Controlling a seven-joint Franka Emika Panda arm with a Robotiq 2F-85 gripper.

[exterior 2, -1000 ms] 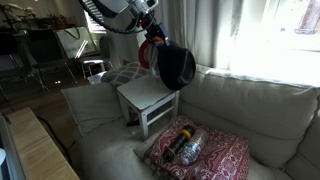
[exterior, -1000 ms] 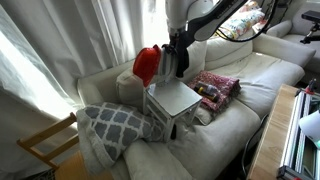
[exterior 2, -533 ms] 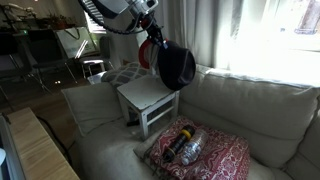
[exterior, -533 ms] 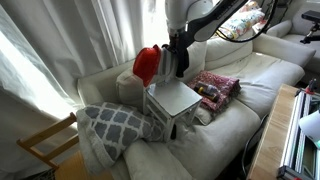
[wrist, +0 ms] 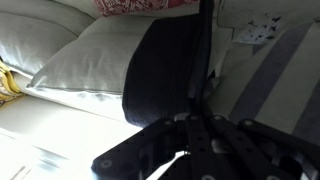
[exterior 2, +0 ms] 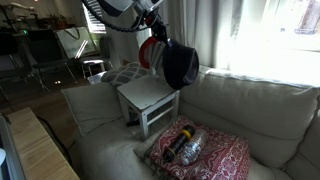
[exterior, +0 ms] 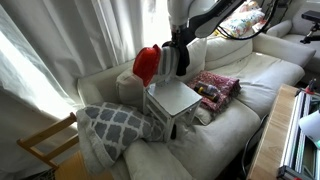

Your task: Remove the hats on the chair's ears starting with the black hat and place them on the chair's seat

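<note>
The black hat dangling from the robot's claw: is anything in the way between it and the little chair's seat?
Nothing visible does. The black hat hangs from the gripper beside the chair. The chair's seat, lower down, lies bare, and the red hat sits higher, behind the seat.

red hat point(exterior 2: 146, 53) partly hidden behind chair back

The chair point(exterior: 172, 100) stands on the sofa point(exterior: 240, 125), whose front faces the long edge of the table point(exterior: 292, 125). A cushion point(exterior: 112, 126) leans just beside the chair on the side away from the table's edge; a cloth point(exterior 2: 215, 158) lies on the other side, with small items point(exterior 2: 185, 147) on it. One hat point(exterior: 146, 65) sits on a chair ear. The other hat point(exterior 2: 180, 66) hangs pinched in the gripper point(exterior 2: 160, 38) over the back edge of the seat point(exterior 2: 146, 94).
</note>
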